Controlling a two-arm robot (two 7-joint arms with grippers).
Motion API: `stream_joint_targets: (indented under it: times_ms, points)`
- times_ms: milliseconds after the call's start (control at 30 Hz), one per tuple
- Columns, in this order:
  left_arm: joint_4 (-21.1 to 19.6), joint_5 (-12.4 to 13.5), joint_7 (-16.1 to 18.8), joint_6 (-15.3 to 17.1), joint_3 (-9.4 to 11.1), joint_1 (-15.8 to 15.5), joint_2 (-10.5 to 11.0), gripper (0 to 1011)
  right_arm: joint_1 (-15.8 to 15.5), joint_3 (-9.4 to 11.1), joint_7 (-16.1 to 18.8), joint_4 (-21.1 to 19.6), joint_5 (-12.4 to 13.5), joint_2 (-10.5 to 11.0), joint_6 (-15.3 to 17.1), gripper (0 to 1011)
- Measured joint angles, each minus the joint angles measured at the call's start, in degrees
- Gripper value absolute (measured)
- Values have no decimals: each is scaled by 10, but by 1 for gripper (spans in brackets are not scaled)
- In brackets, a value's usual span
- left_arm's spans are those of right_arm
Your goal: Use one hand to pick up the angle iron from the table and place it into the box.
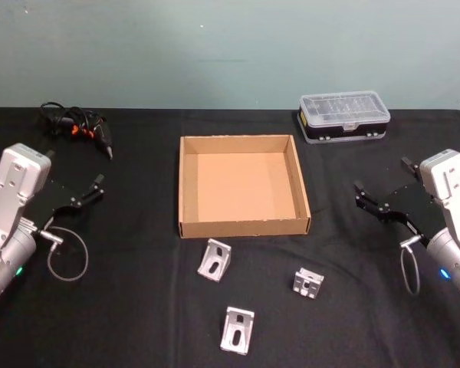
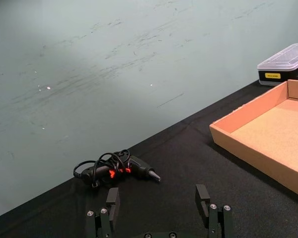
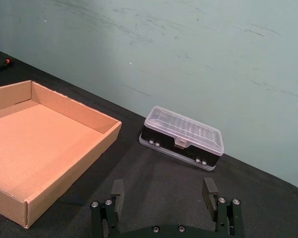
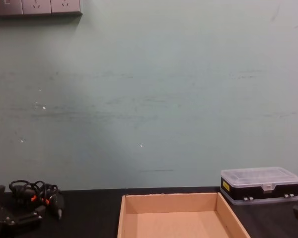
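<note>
The left gripper (image 2: 157,194) is hovering with jaws spread wide and holding nothing, over the table (image 1: 138,322) well left of the cardboard box (image 1: 245,227). The right gripper (image 3: 163,187) is hovering wide and empty too, well right of it. The box is sitting empty. In front of its near wall are lying the left angle iron (image 1: 215,261), closest to it, the right angle iron (image 1: 308,281) and the front angle iron (image 1: 238,330). By my judgement the task is only beginning, with reaching, grasping, lifting and placing all waiting. A clear-lidded case (image 1: 343,115) and a corded tool (image 1: 80,126) are resting at the back.
</note>
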Motion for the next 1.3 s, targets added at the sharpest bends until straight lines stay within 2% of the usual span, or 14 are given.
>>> stream_joint_targets:
  times_ms: [667, 900, 1100, 1267, 1300]
  points:
    - [0, 0, 0, 0, 0, 0, 0, 1000, 0, 0, 0, 0, 0, 0, 0, 1003]
    - [0, 0, 0, 0, 0, 0, 0, 1000, -9, 12, 13, -11, 0, 1, 0, 1003]
    - [0, 0, 0, 0, 0, 0, 0, 1000, -26, 28, 47, -50, 13, 24, 13, 1003]
    - [0, 0, 0, 0, 0, 0, 0, 1000, -40, 41, 85, -88, 27, 53, 30, 1003]
    - [0, 0, 0, 0, 0, 0, 0, 1000, -45, 47, 100, -103, 34, 65, 36, 1003]
